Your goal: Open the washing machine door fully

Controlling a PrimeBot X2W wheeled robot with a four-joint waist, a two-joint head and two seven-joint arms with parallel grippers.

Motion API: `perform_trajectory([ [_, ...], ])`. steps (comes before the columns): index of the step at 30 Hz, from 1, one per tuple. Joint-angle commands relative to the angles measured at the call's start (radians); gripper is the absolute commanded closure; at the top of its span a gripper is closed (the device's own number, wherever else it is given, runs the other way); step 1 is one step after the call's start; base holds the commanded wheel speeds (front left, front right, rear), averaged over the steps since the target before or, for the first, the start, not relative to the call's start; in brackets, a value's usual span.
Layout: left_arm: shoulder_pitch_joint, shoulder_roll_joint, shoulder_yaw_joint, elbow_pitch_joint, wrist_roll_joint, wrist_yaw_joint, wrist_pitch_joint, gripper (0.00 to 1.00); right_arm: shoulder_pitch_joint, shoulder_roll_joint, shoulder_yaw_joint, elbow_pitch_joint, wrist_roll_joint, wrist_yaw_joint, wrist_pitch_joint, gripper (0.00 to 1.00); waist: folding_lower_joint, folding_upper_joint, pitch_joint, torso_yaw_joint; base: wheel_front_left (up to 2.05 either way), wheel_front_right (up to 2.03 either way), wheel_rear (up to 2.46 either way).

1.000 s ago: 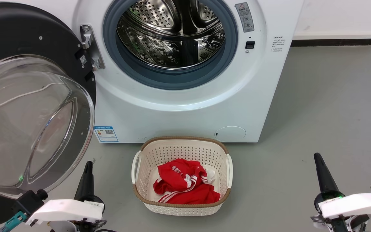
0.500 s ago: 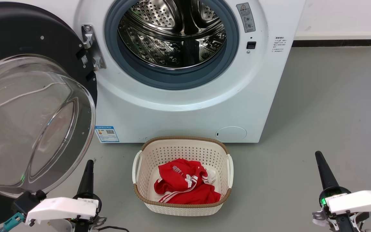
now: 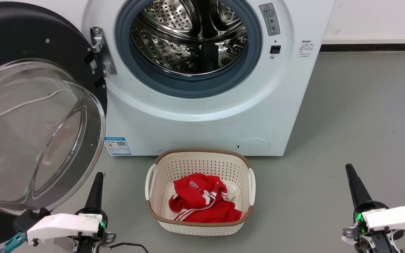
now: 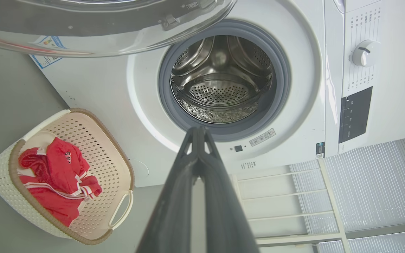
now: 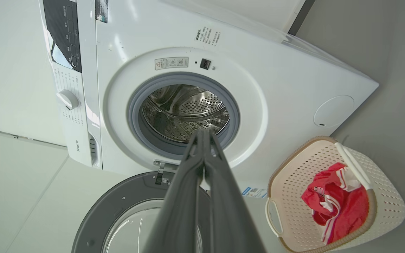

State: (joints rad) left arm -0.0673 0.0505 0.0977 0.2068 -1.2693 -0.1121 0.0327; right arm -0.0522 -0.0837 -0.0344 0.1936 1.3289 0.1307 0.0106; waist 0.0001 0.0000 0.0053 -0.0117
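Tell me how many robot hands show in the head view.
2. The left hand sits lower left, beside the open washing machine door; the right hand sits lower right, above the grey floor.

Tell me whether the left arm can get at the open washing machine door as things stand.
Probably yes. The left gripper, fingers shut, sits just below the washing machine door and its glass bowl, with bare floor between; the laundry basket stands off to its right.
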Motion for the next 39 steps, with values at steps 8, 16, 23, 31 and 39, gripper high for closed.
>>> perform_trajectory([
  [8,-0.028,0.001,0.006,0.006,-0.081,-0.009,0.021,1.00,-0.031,-0.002,-0.011,0.009,0.077,0.000,0.018,1.00,0.0000,0.0000,0.000,0.002,0.00,0.00,0.00],
  [16,-0.031,0.000,0.009,0.016,-0.151,-0.012,0.038,1.00,-0.037,0.000,-0.018,0.021,0.141,0.000,0.033,1.00,0.0000,0.0000,-0.001,0.004,0.00,0.00,0.00],
  [23,-0.037,0.000,0.012,0.023,-0.209,-0.014,0.052,1.00,-0.044,0.001,-0.025,0.029,0.194,0.000,0.043,1.00,0.0000,0.0000,-0.001,0.006,0.00,0.00,0.00],
  [31,-0.044,0.000,0.016,0.031,-0.271,-0.019,0.068,1.00,-0.053,0.003,-0.032,0.039,0.251,0.000,0.058,1.00,-0.0001,0.0000,-0.002,0.009,0.00,0.00,0.00],
  [39,-0.045,0.000,0.018,0.039,-0.330,-0.020,0.082,1.00,-0.057,0.006,-0.039,0.049,0.305,0.000,0.070,1.00,-0.0001,0.0000,-0.002,0.011,0.00,0.00,0.00],
])
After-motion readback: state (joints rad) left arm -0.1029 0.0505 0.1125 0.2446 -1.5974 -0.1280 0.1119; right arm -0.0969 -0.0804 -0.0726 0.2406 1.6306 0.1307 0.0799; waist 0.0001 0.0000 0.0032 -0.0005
